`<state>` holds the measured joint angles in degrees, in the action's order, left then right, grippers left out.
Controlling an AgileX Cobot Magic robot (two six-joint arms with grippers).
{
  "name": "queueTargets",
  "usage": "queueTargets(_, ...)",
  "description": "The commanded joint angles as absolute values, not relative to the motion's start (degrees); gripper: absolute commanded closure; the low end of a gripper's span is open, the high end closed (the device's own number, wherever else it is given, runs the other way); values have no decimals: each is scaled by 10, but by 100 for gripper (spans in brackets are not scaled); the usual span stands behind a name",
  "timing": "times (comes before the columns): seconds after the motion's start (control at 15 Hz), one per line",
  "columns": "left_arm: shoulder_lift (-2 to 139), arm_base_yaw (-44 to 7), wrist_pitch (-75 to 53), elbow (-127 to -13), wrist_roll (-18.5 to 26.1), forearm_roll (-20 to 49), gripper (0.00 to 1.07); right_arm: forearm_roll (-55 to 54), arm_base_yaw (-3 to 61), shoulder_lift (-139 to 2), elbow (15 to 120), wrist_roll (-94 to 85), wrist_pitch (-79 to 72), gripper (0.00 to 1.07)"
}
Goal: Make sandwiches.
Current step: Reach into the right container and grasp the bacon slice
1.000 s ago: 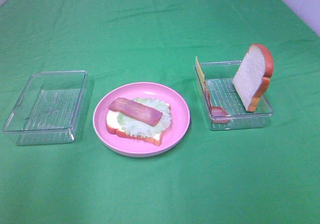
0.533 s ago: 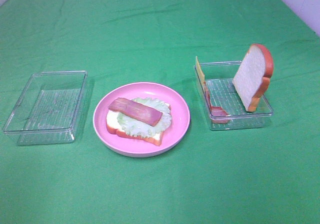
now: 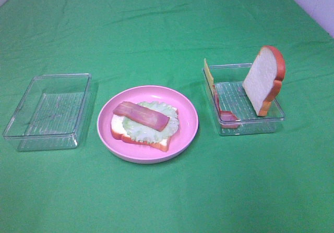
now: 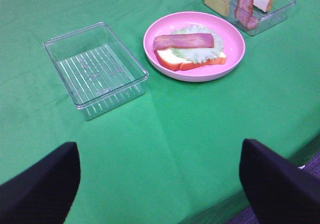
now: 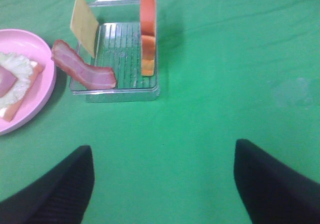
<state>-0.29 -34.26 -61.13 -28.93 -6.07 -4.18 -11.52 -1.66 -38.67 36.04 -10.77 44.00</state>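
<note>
Exterior high view: the half-built sandwich [image 3: 143, 122] lies on the plate [image 3: 192, 122]. At its 3 o'clock, a tray [image 3: 251, 127] holds bread [image 3: 263, 79], cheese [image 3: 209, 74] and bacon [image 3: 227, 116]. The left gripper [image 4: 157, 149] and the right gripper [image 5: 162, 149] have jaws wide, holding nothing.

Green cloth [image 3: 167, 24] lies matt and creased — tray [image 3: 52, 110] of clear ribbed plastic, pink plate [image 3: 188, 119] and bread slice [image 3: 261, 79] smooth.

The near half of the green surface [image 3: 167, 201] lies open from left to right. Bare gaps of cloth part the left tray [image 3: 52, 110], the pink plate [image 3: 186, 121] and the right tray [image 3: 250, 126]. Over the right tray an upright bread slice [image 3: 262, 80] towers at its right side, a cheese slice [image 3: 209, 75] at its far-left corner.
</note>
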Motion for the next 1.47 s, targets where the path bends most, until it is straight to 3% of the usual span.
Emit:
queueTargets(0.07,-7,-343,-599,-286,-58,-40,26,-186,-22,-525,425,-178,439,35)
queueTargets(0.4,-7,-343,-599,-286,-58,-40,26,-265,-2,-804,600,-213,528,35)
queueTargets(0.73,-7,-343,-599,-286,-58,-40,26,-160,144,-999,758,-64,545,35)
queueTargets(0.93,-7,-343,-599,-286,-58,-40,26,-150,186,-1077,822,-29,556,44)
queueTargets(1.27,-7,-343,-599,-286,-58,-40,26,-155,191,-1171,878,-19,554,45)
queueTargets(1.47,-7,-343,-599,-286,-58,-40,26,-146,191,-1200,892,-19,555,55)
